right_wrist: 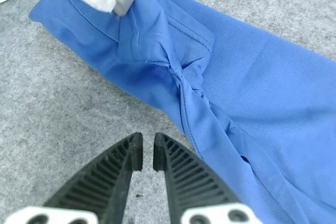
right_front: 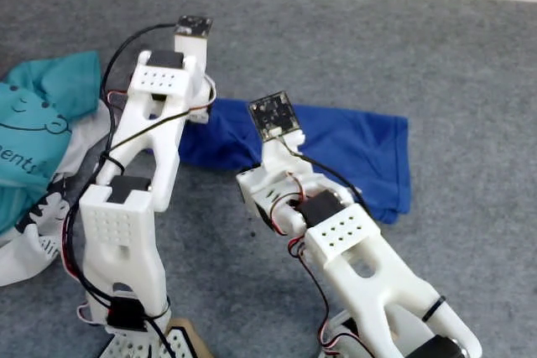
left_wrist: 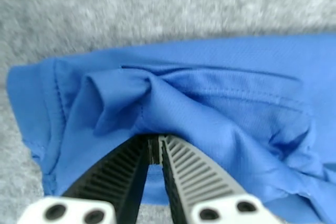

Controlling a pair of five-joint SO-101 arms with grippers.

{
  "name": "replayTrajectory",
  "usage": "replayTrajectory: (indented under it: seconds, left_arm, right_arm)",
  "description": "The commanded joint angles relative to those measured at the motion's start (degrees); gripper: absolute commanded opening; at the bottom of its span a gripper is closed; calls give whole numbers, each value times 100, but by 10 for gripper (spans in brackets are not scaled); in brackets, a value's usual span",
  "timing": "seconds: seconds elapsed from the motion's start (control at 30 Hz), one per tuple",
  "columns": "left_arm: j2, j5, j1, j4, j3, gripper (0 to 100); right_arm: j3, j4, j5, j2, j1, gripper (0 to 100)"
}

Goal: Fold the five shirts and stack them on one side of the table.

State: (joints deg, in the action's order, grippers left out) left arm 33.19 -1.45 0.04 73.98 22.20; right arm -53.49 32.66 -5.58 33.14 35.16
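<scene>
One blue shirt, partly bunched, lying on the grey surface. At its raised fold: left gripper, fingers clamped on the cloth. Just beside the shirt's edge, over bare surface: right gripper, fingers almost together, holding nothing.
</scene>
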Motion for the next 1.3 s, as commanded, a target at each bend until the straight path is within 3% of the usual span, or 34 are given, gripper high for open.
replayTrajectory:
  seconds: [0.0,0.4,0.8,1.07,1.27]
  left_arm:
    - [-48,-62,110,35,453,9]
    - [154,-70,215,-404,831,11]
    - [875,-70,189,-369,2114,11]
    - [919,-440,224,308,3037,11]
    - [875,-431,57,1688,3240,7]
  right_arm:
    - [22,-4,9,198,-31,51]
    - [22,-4,9,198,-31,51]
    - [22,-4,9,198,-31,51]
    - [22,-4,9,198,-31,51]
    - [22,-4,158,198,-31,50]
